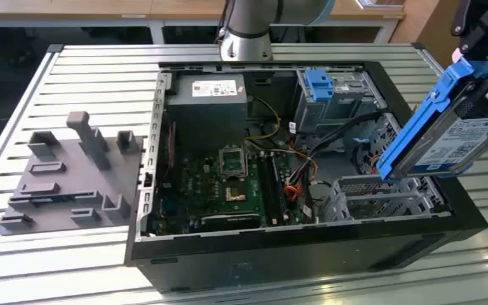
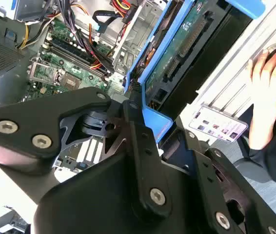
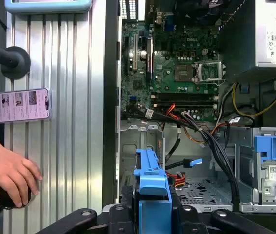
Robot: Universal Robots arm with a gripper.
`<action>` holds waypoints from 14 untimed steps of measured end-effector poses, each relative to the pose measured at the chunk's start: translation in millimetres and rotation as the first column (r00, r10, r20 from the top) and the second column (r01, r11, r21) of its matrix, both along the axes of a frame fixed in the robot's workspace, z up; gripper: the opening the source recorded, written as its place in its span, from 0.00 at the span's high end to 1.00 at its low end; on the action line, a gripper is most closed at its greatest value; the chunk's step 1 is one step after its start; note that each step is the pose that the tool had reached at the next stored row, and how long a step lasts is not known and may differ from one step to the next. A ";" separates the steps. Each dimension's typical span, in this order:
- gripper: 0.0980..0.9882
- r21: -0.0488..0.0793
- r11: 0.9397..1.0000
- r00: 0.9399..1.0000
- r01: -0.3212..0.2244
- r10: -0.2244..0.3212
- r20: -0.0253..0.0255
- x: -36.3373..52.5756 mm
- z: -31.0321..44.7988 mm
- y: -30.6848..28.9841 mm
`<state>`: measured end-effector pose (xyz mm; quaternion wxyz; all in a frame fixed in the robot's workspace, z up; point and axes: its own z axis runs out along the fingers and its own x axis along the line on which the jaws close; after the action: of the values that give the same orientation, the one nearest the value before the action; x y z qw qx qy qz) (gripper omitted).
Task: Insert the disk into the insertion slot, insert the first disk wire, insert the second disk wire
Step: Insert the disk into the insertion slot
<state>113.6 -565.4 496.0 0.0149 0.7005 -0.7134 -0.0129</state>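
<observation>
My gripper (image 1: 479,63) is shut on the disk (image 1: 464,136), a grey drive with a white label in a bright blue carrier. In the exterior view it hangs tilted above the open computer case's right side. Below it lies the insertion slot (image 1: 371,197), a low perforated grey cage with an open bay. In the first wrist view the carrier's blue edge (image 3: 152,187) stands between the gripper (image 3: 152,219) arms, with the slot (image 3: 204,192) beyond it. The second wrist view shows the disk's green underside (image 2: 184,53) and a black finger (image 2: 135,126) against the carrier. Loose wires (image 3: 196,141) cross above the slot.
A taller grey box with a blue clip (image 1: 329,95) stands behind the slot. The motherboard (image 1: 227,184) and power supply (image 1: 210,108) fill the case's left. A grey fixture plate (image 1: 66,178) lies at the exterior view's left. A person's hand (image 3: 9,175) and a phone (image 3: 16,105) rest beside the case.
</observation>
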 end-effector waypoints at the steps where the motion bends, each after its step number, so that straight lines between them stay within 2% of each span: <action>1: 0.70 0.000 1.000 1.000 0.000 0.000 0.000 0.0 0.0 0.0; 14: 0.70 0.000 1.000 1.000 0.000 0.000 0.000 -4.4 -0.2 0.0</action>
<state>109.2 -565.5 495.8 0.0149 0.7005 -0.7133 -0.0129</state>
